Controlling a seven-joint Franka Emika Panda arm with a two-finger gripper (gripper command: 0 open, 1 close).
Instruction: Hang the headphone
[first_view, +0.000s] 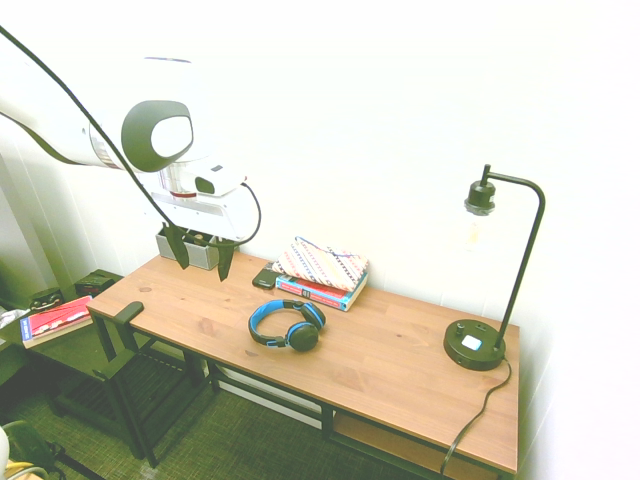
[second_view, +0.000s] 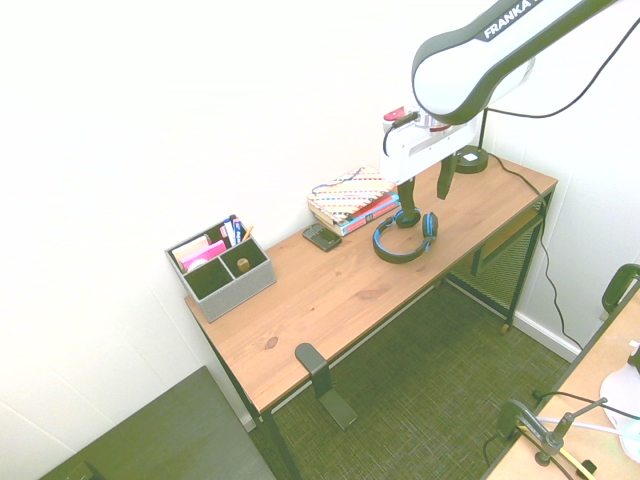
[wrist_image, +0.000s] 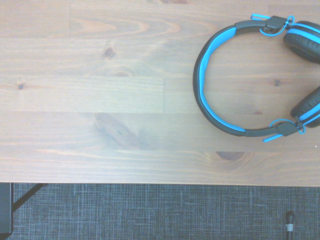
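So, from my remote seat, nearest things first:

Hook at the desk edge: I see a black hook (second_view: 318, 372) clamped on the desk's front edge at the organiser end, hanging below the top; in the first exterior view it shows only as a small dark tab (first_view: 127, 312) at the corner.

Desk: the wooden desk (second_view: 300, 300) runs along the white wall; its far corner shows clearly in both outside views.

Headphone: I find the headphone (first_view: 287, 325) lying flat on the desk, mid-way along and toward the front edge, in front of the books. In the wrist view (wrist_image: 240, 75) the blue-lined band shows whole but both ear cups are cut off by the picture's edge.

Gripper: my gripper (first_view: 203, 258) points straight down with its two dark fingers spread wide, holding nothing and touching nothing, well above the desk. In the second exterior view the gripper (second_view: 425, 186) overlaps the headphone, so I cannot judge its height from there.

Phone: a small dark phone (second_view: 322, 237) lies just beside the books; details too small to read.

Books: a stack of books (first_view: 322, 273) with a patterned pouch on top, near the wall.

Organiser: a grey desk organiser (second_view: 222, 268) by the wall; in the first exterior view the gripper hides part of it.

Lamp: a black desk lamp (first_view: 478, 340) at the far end; in the second exterior view the arm hides most of it.
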